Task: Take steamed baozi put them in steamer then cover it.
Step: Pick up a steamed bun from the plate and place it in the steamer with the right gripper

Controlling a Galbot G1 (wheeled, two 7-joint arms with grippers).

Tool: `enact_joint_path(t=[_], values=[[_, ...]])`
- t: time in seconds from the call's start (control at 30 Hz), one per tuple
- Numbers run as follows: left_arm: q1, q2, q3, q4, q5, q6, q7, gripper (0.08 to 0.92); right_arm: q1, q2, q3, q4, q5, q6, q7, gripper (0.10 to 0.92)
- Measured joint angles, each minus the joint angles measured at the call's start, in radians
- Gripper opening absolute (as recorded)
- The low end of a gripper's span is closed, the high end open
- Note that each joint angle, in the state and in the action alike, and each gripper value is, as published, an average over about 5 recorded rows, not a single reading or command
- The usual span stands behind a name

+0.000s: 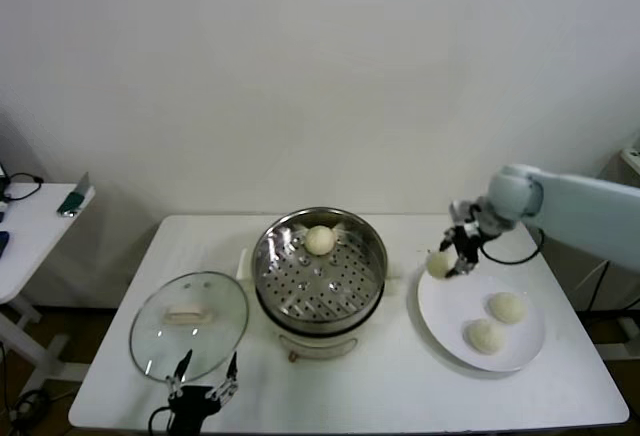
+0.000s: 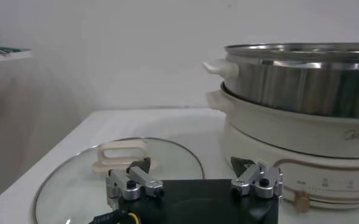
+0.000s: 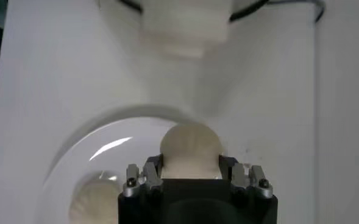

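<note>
Right wrist view and head view both show fingers (image 3: 228, 165) apparently pinching a baozi (image 3: 190, 152).

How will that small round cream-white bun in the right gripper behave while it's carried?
The small round cream-white bun, pinched in the right gripper above the flat white plate, looks soft, so it probably dents. It seems light. Its smooth round shape would likely roll if dropped.

The right gripper (image 3: 191, 176) is closed on one steamed baozi (image 3: 191, 149), above the white plate (image 3: 106, 152). Another baozi (image 3: 94, 201) lies on the plate, beside the gripper.
</note>
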Motion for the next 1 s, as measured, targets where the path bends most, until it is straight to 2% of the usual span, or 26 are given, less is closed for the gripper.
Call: enact_joint_path(t=[0.23, 0.47, 0.7, 1.0], values=[[-0.001, 0.003, 0.006, -0.007, 0.002, 0.002, 0.0, 0.823, 0.173, 0.116, -0.011, 0.064, 0.175, -0.032, -0.002, 0.619], [0.005, -0.002, 0.001, -0.02, 0.004, 0.004, -0.001, 0.823, 0.174, 0.274, 0.018, 0.108, 0.289, -0.102, 0.073, 0.619], [0.009, -0.003, -0.011, -0.031, 0.0, 0.004, -0.001, 0.823, 0.099, 0.416, 0.021, 0.104, 0.322, -0.159, 0.15, 0.619], [0.012, -0.003, -0.014, -0.032, -0.002, -0.002, -0.002, 0.823, -0.014, 0.528, 0.019, 0.032, 0.29, -0.198, 0.213, 0.619]])
